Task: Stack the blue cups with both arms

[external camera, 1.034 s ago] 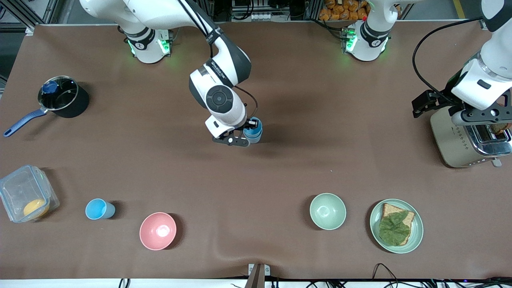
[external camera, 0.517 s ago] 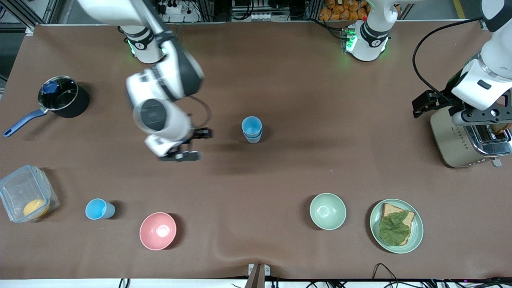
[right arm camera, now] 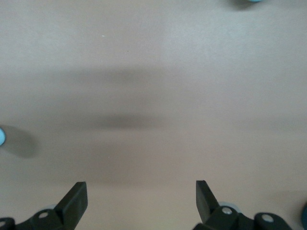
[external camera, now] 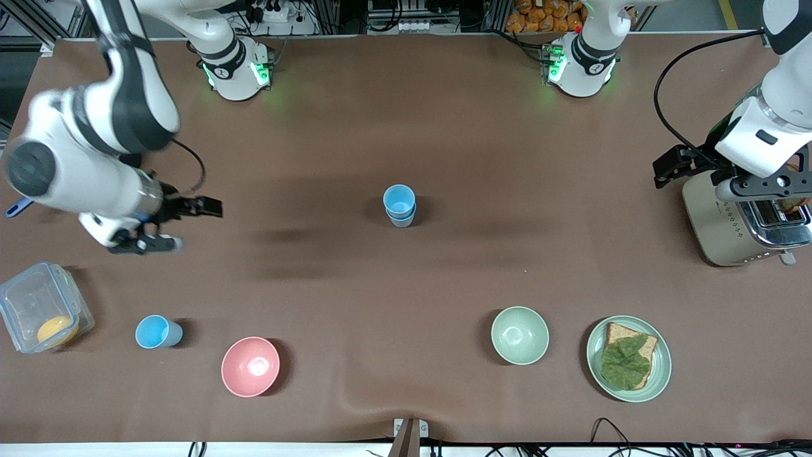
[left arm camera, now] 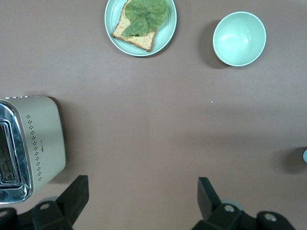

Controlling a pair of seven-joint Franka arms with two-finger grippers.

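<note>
A bright sky-blue cup (external camera: 399,199) sits nested in a dull grey-blue cup (external camera: 401,219) at the middle of the table. No gripper touches this stack. A second sky-blue cup (external camera: 155,332) stands alone near the front camera, toward the right arm's end. My right gripper (external camera: 181,224) is open and empty over bare table, well away from the stack toward the right arm's end. Its wrist view (right arm camera: 140,194) shows only bare mat between the fingers. My left gripper (external camera: 723,178) waits open and empty beside the toaster (external camera: 736,222); it also shows in its wrist view (left arm camera: 142,191).
A clear lidded box (external camera: 41,314) holding something orange and a pink bowl (external camera: 250,366) flank the lone cup. A pale green bowl (external camera: 519,334) and a plate (external camera: 660,374) with toast and lettuce stand near the front. A blue pot handle (external camera: 16,206) peeks from under the right arm.
My right gripper let go of the sky-blue cup, leaving it nested in the grey-blue one, and swung away toward the right arm's end of the table. The left arm has not moved.
</note>
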